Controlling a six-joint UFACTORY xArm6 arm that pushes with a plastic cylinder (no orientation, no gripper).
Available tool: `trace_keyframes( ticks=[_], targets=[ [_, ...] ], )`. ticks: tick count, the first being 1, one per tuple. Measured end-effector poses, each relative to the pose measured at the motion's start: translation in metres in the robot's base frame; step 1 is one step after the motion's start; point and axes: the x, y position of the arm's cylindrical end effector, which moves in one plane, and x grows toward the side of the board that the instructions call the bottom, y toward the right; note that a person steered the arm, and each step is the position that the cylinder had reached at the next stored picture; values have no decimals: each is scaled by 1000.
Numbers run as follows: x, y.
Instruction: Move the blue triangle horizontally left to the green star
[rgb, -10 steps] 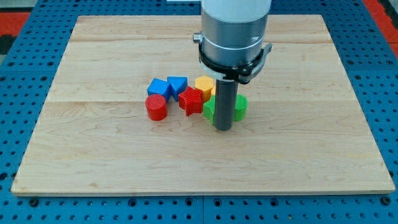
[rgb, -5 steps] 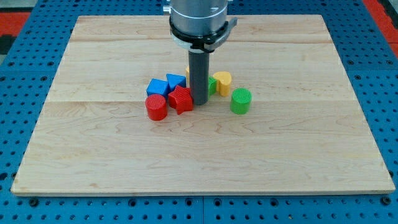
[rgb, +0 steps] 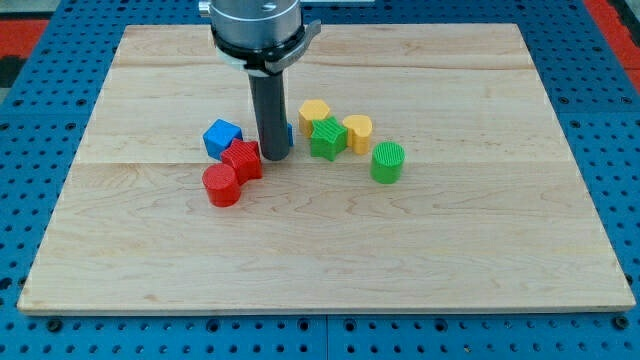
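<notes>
My tip (rgb: 273, 156) rests on the board just right of the red star (rgb: 242, 160). The blue triangle (rgb: 288, 132) is almost wholly hidden behind the rod; only a blue sliver shows at the rod's right edge. The green star (rgb: 326, 138) lies to the right of the rod, apart from it, between two yellow blocks. A blue cube (rgb: 222, 137) lies left of the rod, and a red cylinder (rgb: 220, 185) sits below the red star, touching it.
A yellow block (rgb: 313, 112) sits above the green star and a yellow block (rgb: 358, 129) to its right. A green cylinder (rgb: 387, 162) stands alone further right. The wooden board (rgb: 500, 250) lies on a blue pegboard.
The rod has swept left across the cluster. The red star, red cylinder and blue cube have been pushed left; the green star and yellow blocks are now uncovered on its right.
</notes>
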Motion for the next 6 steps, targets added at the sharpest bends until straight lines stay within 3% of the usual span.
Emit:
trace_keyframes(
  ticks=[5,6],
  targets=[
    [-91,22],
    [-103,2]
  ],
)
